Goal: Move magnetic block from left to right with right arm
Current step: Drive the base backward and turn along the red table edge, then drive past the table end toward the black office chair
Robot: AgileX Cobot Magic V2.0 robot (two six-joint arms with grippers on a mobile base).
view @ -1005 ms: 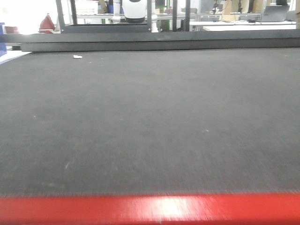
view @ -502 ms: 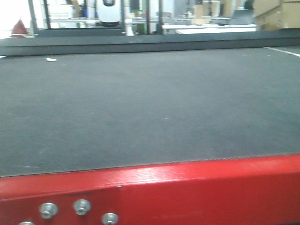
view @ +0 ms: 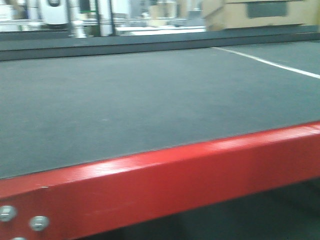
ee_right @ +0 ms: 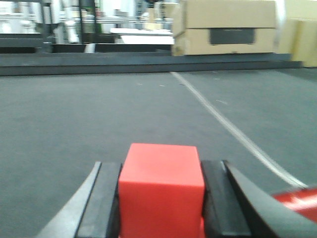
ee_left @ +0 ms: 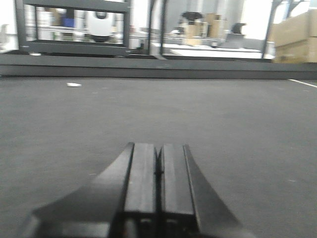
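Our right gripper (ee_right: 161,210) clamps the red cube (ee_right: 161,176); our left gripper (ee_left: 158,171) sits closed, empty. We should carry it level toward the white line (ee_right: 223,121) at two o'clock.

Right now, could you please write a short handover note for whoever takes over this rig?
Left gripper: shut, nothing in it, well above the grey mat.
Right gripper: shut on the magnetic block, one finger on each side of it.
Block: in the right gripper's grasp, over the mat, with the white line ahead to its right. Its underside is hidden, but it is clear of the mat.
Front view: the mat, the red table rim, and boxes and equipment behind; no block, no arms.
Done: the block is grasped by the right arm.
Left: carry it to the right side, set it down, release.
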